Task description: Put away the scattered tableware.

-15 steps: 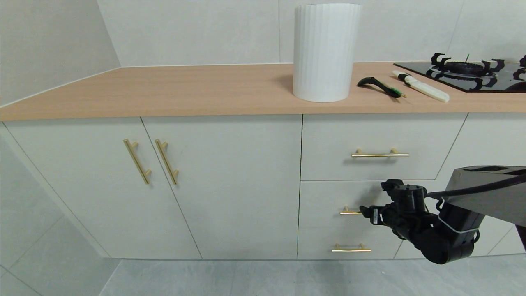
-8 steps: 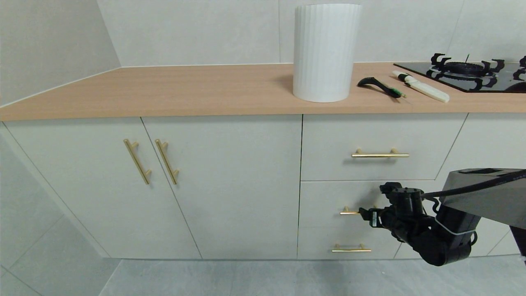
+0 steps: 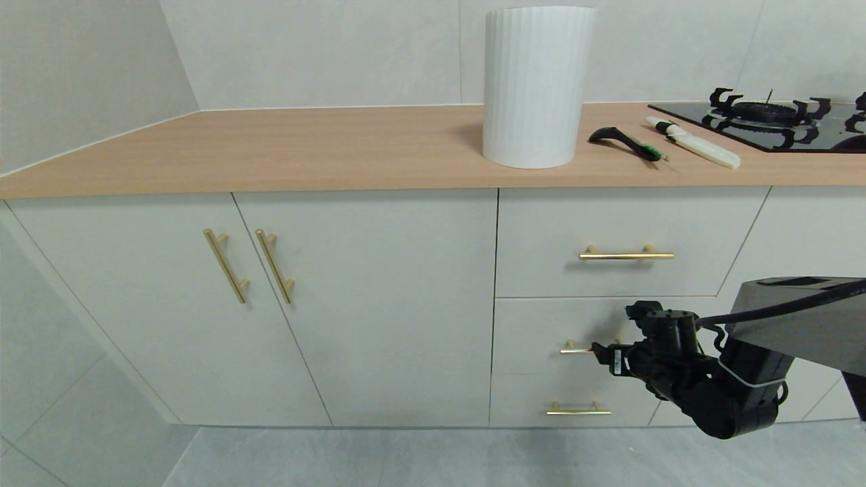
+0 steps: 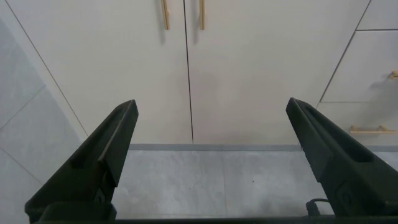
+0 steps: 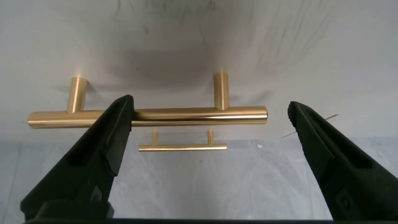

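Your right pincer (image 5: 209, 104), wide open and empty, sits just before the drawer handle (image 5: 174, 116), whose bar runs from finger to finger.

– where does the head camera look from?
– from high and well back, facing forward and down over the countertop (image 3: 270, 145), with the right claw (image 3: 599, 350) low and near.
– and that claw's own camera?
– it sits just behind the claw, facing ahead past its fingers, very close to the drawer handle (image 5: 149, 116). the head view shares it.
– the left one?
– behind the left claw (image 4: 211, 102), farther off, facing the double doors (image 4: 186, 62) and the floor (image 4: 205, 180) ahead. the head view shares both.
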